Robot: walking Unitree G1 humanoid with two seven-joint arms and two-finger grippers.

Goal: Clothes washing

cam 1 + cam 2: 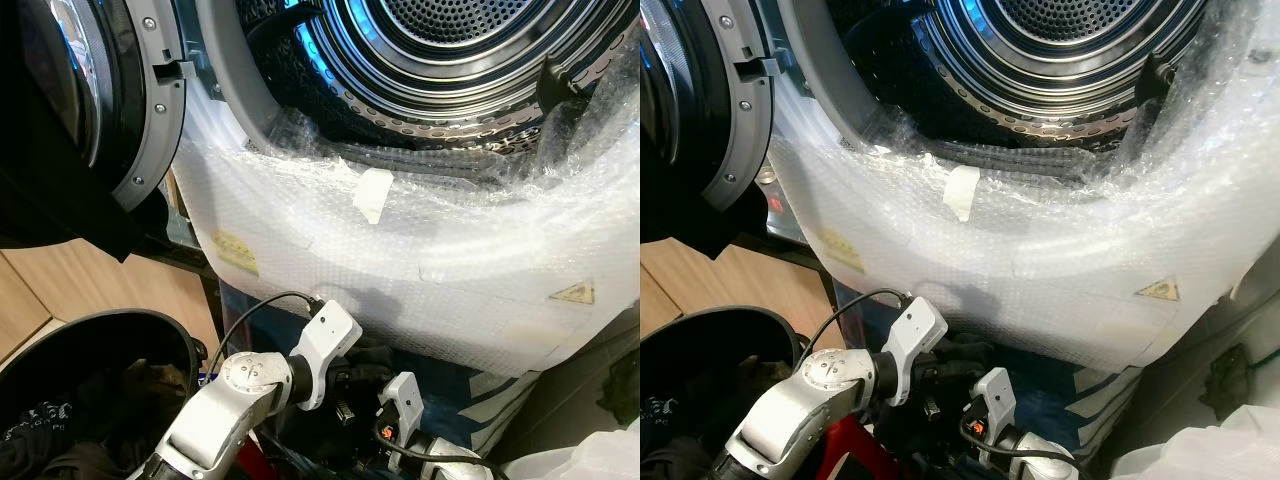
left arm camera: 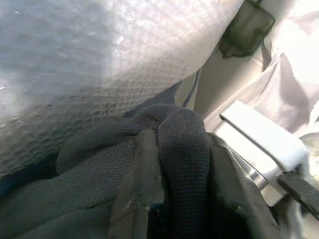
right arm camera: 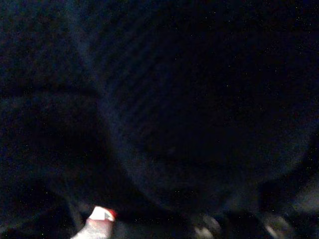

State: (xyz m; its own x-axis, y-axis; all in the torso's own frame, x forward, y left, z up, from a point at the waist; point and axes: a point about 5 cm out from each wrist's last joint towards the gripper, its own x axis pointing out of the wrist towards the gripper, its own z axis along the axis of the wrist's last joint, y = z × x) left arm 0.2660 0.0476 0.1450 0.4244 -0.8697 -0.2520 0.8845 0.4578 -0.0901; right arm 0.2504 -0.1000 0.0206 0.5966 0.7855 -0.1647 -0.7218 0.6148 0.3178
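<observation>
The washing machine's steel drum (image 1: pixel 440 40) stands open in front of me, its door (image 1: pixel 90 110) swung out to the left. Bubble wrap (image 1: pixel 450 250) covers the machine's front below the opening. Low down under that wrap, my left gripper (image 2: pixel 182 196) is shut on a fold of a dark garment (image 2: pixel 179 144), which bunches between my two arms (image 1: pixel 372 352). My right arm's wrist (image 1: pixel 405 398) sits beside it on the right, its fingers buried in the same dark cloth (image 3: pixel 189 124); the right wrist view is nearly black.
A round black laundry basket (image 1: pixel 160 328) with dark clothes stands at the lower left on the wood floor (image 1: pixel 100 280). White sheeting (image 1: pixel 590 455) lies at the lower right. A strip of white tape (image 1: pixel 373 193) hangs on the wrap.
</observation>
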